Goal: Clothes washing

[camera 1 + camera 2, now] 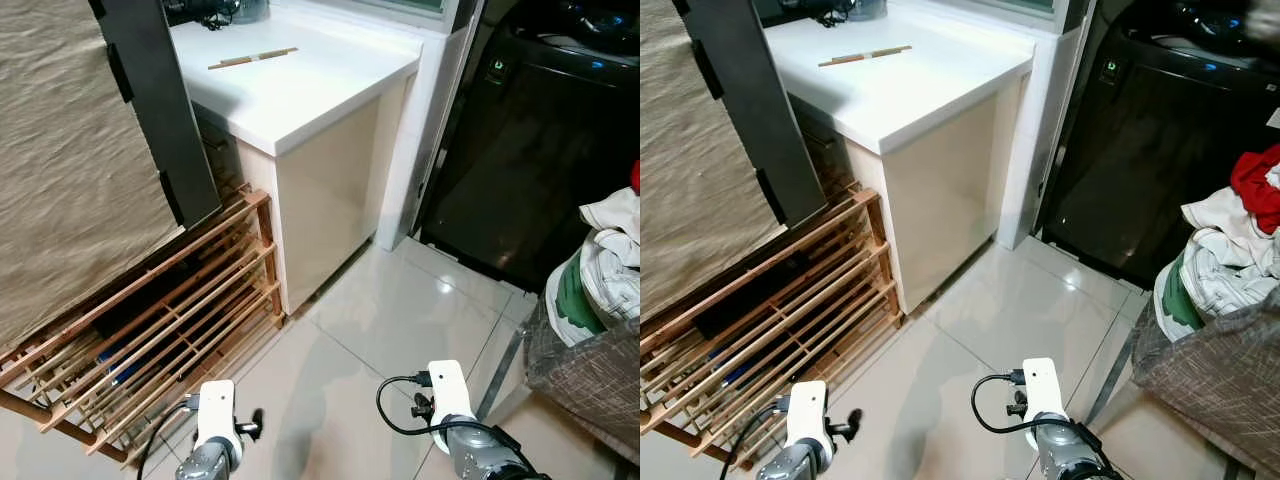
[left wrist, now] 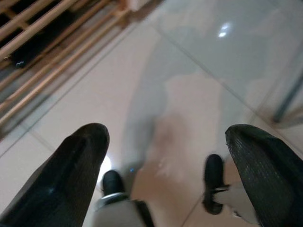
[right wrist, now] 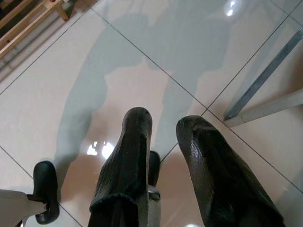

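A dark washing machine (image 1: 530, 150) stands at the back right, past the white counter. Beside it on the right is a grey woven laundry basket (image 1: 585, 375), heaped with white, green and red clothes (image 1: 1230, 260). Both arms hang low over the tiled floor, the left arm (image 1: 215, 420) near the wooden rack and the right arm (image 1: 450, 400) just left of the basket. In the left wrist view my left gripper (image 2: 165, 137) is open, fingers wide apart over bare tiles. My right gripper (image 3: 165, 122) points at the floor with its fingers close together and nothing between them.
A white counter (image 1: 300, 80) with a thin wooden stick (image 1: 252, 58) on it fills the upper middle. A slatted wooden rack (image 1: 170, 320) leans at the left under a beige cloth panel (image 1: 70, 150). A metal frame leg (image 1: 497, 375) stands next to the basket. Glossy tiles run between counter and basket.
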Controlling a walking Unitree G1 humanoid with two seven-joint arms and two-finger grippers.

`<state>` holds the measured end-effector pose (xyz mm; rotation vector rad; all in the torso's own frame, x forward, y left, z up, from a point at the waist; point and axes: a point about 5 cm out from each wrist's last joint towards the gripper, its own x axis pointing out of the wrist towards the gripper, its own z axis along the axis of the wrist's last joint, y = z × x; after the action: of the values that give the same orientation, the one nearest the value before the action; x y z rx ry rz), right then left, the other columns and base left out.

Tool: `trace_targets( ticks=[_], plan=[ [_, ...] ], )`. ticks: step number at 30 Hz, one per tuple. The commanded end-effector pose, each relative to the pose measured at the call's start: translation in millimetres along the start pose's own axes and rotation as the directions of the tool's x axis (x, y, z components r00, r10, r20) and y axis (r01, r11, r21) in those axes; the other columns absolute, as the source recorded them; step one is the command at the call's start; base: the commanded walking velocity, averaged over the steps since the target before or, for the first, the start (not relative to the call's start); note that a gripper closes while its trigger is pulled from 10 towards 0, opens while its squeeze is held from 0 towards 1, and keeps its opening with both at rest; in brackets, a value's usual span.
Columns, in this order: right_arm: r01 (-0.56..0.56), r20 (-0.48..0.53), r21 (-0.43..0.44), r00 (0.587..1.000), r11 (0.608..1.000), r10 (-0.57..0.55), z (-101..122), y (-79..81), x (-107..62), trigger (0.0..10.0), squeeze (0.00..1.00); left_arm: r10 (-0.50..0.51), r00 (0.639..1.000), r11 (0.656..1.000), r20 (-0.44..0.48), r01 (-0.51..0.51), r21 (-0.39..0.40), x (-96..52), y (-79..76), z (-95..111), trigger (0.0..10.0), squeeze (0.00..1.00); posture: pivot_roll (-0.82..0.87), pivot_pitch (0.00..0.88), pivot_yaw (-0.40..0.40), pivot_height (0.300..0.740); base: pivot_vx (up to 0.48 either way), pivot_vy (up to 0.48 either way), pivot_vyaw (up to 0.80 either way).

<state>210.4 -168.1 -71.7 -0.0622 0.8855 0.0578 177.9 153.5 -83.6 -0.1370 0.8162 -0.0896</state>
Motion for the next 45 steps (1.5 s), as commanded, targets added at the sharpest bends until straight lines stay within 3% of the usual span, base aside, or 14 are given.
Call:
trace_targets(
  ticks=[1,7,11,21,22,23,24,26,27,28,31,34,37,45],
  plan=[
    [-0.009,0.014,0.0,1.0,1.0,0.009,2.0,-0.9,0.0,10.0,0.0,-0.019,0.999,0.999,0.04,0.018,0.034,-0.7,-1.7,2.8,10.0,0.0,-0.02,0.0,0.004,0.74,0.0,0.0,0.0],
    [-0.014,0.012,0.002,1.0,1.0,0.014,0.1,-0.7,-0.4,10.0,0.0,-0.027,0.998,0.995,0.057,0.032,-0.092,-1.8,-0.2,1.9,10.0,0.0,-0.02,0.0,0.001,0.74,0.0,0.0,0.0],
    [-0.016,0.01,0.013,1.0,1.0,0.016,-2.3,-0.5,-0.9,10.0,0.0,-0.037,0.986,0.951,0.16,0.084,-0.298,-1.0,3.1,14.3,10.0,0.0,-0.02,0.0,0.0,0.74,0.0,0.0,0.0],
    [-0.021,0.012,0.029,1.0,0.999,0.021,-3.2,1.0,-1.0,10.0,0.0,-0.014,0.973,0.961,0.232,0.077,-0.265,-1.0,2.1,26.1,10.0,0.0,-0.02,0.0,-0.003,0.74,0.0,0.0,0.0],
    [-0.022,0.013,0.032,1.0,0.999,0.021,-3.1,1.2,-1.0,10.0,0.0,0.005,0.966,0.959,0.259,0.07,-0.276,-1.8,2.0,27.8,10.0,0.0,-0.02,0.0,-0.003,0.74,0.0,0.0,0.0],
    [-0.022,0.015,0.039,1.0,0.999,0.022,-3.0,1.5,-1.0,10.0,0.0,0.035,0.932,0.976,0.36,0.045,-0.213,-6.4,1.9,35.3,10.0,0.0,-0.02,0.0,-0.002,0.74,0.0,0.0,0.0],
    [-0.022,0.015,0.039,1.0,0.999,0.022,-3.0,1.5,-1.0,10.0,0.0,0.035,0.932,0.976,0.36,0.045,-0.213,-6.4,1.9,35.3,10.0,0.0,-0.02,0.0,-0.002,0.74,0.0,0.0,0.0],
    [-0.037,0.011,0.116,0.999,0.993,0.036,-4.9,4.2,-1.1,10.0,0.0,-0.107,0.941,0.936,0.322,0.205,-0.287,-3.5,-12.4,29.5,10.0,0.0,-0.01,0.0,-0.002,0.74,0.0,0.0,0.0],
    [-0.041,0.015,0.165,0.999,0.985,0.039,-5.9,5.5,-1.3,10.0,0.0,-0.126,0.95,0.952,0.284,0.196,-0.235,-2.3,-16.0,27.5,10.0,0.0,-0.01,0.0,-0.002,0.74,0.0,0.0,0.0],
    [-0.041,0.015,0.165,0.999,0.985,0.039,-5.9,5.5,-1.3,10.0,0.0,-0.126,0.95,0.952,0.284,0.196,-0.235,-2.3,-16.0,27.5,10.0,0.0,-0.01,0.0,-0.002,0.74,0.0,0.0,0.0],
    [-0.012,0.032,0.313,0.999,0.95,0.002,-7.9,7.4,-1.7,10.0,0.0,-0.134,0.942,0.972,0.309,0.187,-0.146,-2.0,-19.2,33.5,10.0,0.0,-0.01,0.0,-0.007,0.74,0.0,0.0,0.0],
    [-0.022,0.027,0.278,1.0,0.96,0.015,-7.2,8.1,-1.4,10.0,0.0,-0.139,0.947,0.973,0.289,0.185,-0.138,-1.5,-18.5,32.7,10.0,0.0,-0.01,0.0,-0.004,0.74,0.0,0.0,0.0],
    [-0.042,0.022,0.199,0.999,0.979,0.038,-5.3,8.4,-1.0,10.0,0.0,-0.113,0.939,0.965,0.326,0.181,-0.189,-3.6,-16.8,34.0,10.0,0.0,-0.01,0.0,-0.007,0.74,0.0,0.0,0.0],
    [-0.043,0.02,0.206,0.999,0.978,0.039,-4.9,8.9,-0.8,10.0,0.0,-0.042,0.937,0.958,0.347,0.137,-0.253,-6.0,-10.7,34.5,10.0,0.0,0.0,0.0,-0.019,0.74,0.0,0.0,0.0]
  ],
)
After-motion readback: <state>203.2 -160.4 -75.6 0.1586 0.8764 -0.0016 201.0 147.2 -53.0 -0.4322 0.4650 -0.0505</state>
